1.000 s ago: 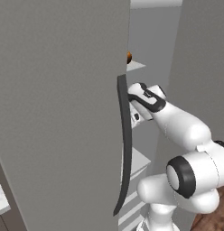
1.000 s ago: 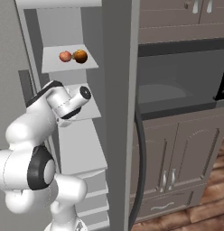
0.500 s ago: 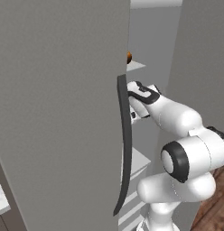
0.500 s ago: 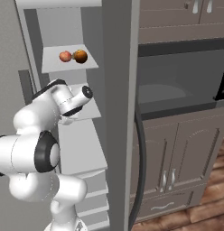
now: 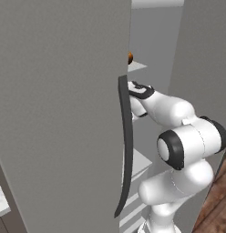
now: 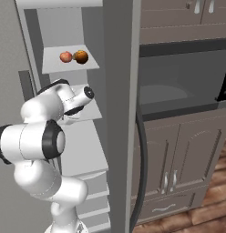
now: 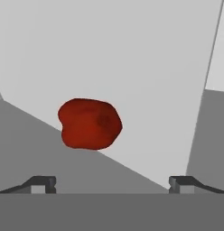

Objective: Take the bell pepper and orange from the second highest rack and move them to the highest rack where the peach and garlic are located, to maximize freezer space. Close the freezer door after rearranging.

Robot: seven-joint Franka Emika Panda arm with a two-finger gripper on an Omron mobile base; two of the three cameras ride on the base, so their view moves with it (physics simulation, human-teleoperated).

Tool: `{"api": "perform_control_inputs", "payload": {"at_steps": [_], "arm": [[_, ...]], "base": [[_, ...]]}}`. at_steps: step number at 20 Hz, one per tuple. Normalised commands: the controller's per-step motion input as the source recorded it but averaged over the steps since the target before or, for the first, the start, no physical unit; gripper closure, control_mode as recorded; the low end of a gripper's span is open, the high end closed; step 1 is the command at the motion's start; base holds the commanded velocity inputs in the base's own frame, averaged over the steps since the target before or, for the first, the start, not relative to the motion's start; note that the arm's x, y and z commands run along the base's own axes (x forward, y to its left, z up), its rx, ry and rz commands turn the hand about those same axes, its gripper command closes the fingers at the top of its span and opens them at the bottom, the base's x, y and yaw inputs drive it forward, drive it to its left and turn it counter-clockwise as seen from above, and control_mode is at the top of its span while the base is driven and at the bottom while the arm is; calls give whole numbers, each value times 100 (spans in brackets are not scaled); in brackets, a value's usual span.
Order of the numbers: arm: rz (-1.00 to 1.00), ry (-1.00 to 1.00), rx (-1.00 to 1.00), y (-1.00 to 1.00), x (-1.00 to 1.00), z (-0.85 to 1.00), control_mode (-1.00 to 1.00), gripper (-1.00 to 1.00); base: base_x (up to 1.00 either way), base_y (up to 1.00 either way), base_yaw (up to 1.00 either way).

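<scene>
Freezer interior: pale flat racks stacked one above another. Highest rack carries a peach and an orange, just beside each other, orange nearer the right edge. Orange also peeks past the door edge in left base view. Rack below: one dark red bell pepper resting on the pale surface near the back wall. Lower rack bare where visible.

Freezer door is filling the left of the left base view, hiding most of the shelves; orange is peeking out at its edge, mostly covered. Gripper is reaching behind the door there, its state unreadable. Hand view: fingertips are getting cut off at the bottom.
</scene>
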Motion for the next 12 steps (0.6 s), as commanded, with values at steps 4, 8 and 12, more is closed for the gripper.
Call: {"api": "perform_control_inputs", "payload": {"at_steps": [4,8,12], "arm": [[0,0,0,10,9,-21,-100,-100],[0,0,0,9,15,-17,-100,-100],[0,0,0,7,25,-10,-100,-100]], "base": [[0,0,0],[0,0,0],[0,0,0]]}}
